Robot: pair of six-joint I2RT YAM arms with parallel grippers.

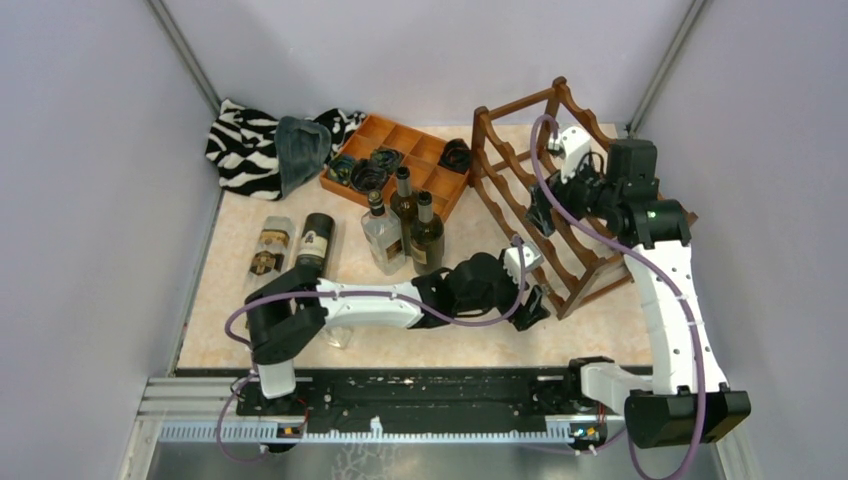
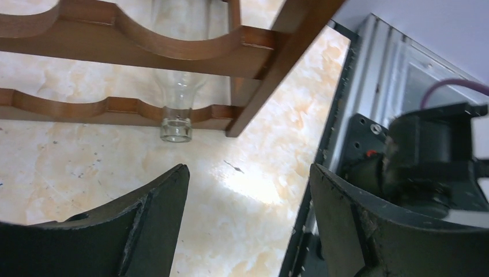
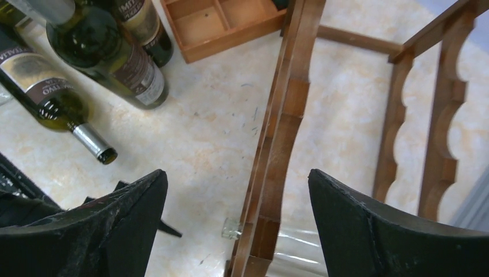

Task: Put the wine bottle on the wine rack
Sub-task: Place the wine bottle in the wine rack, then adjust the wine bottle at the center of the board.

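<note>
Clear wine bottle (image 2: 176,101) in the wine rack (image 2: 256,49); left tool (image 2: 248,173) and right tool (image 3: 237,173) agape, empty.

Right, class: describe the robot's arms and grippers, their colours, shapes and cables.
The left arm and right arm have white shells with black joints and bases. A purple cable runs along each. The left gripper and right gripper each carry two broad, black, curved fingers with scuffed edges.

light: bright, even | shadows: soft | glare: patch on table (image 2: 248,187) | focus: wrist-view foreground soft
</note>
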